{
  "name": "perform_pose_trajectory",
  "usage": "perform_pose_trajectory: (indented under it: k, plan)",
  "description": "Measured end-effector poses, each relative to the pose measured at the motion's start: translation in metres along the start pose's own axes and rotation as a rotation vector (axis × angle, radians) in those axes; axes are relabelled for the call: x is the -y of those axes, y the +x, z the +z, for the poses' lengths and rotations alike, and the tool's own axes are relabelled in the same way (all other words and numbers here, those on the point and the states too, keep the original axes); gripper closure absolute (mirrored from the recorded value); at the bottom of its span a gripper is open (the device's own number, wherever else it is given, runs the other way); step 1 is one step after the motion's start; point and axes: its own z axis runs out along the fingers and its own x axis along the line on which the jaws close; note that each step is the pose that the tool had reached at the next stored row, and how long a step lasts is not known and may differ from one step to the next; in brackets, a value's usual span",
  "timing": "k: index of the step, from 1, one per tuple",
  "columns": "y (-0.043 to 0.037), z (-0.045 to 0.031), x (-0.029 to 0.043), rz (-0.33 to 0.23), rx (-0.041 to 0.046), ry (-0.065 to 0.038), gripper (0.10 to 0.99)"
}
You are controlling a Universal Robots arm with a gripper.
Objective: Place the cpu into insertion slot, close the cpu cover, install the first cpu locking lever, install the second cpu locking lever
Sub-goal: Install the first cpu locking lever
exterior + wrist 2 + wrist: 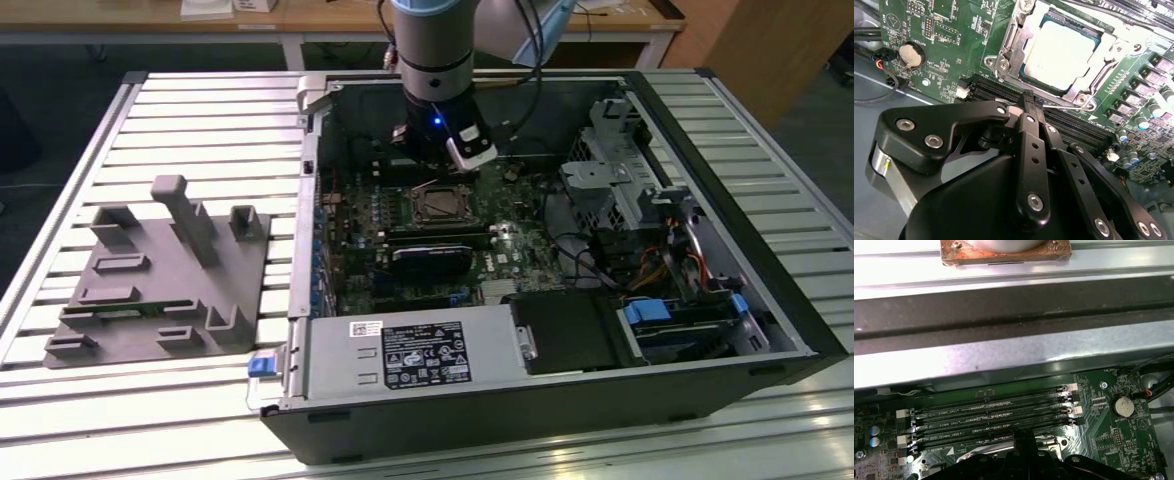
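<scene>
Grey moulded fixture (160,275) lies on the slatted surface (134,420) at the exterior view's left, beside the open case (534,420). Inside it, the tool (1026,98) hangs over the green board (949,30), its tips pressed together just beside the slot (438,205). In the second wrist view the cpu (1061,50) sits in that slot, with the cover (1101,70) lying flat around it.
</scene>
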Motion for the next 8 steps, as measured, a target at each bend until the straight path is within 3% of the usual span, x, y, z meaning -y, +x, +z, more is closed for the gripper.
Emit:
perform_pose_trajectory:
  k: [5, 8]
  plan:
    - [0.0004, 0.0018, 0.0004, -0.003, 0.0208, -0.017, 0.98]
    - [0.0005, 0.0017, 0.0004, -0.003, 0.021, -0.017, 0.98]
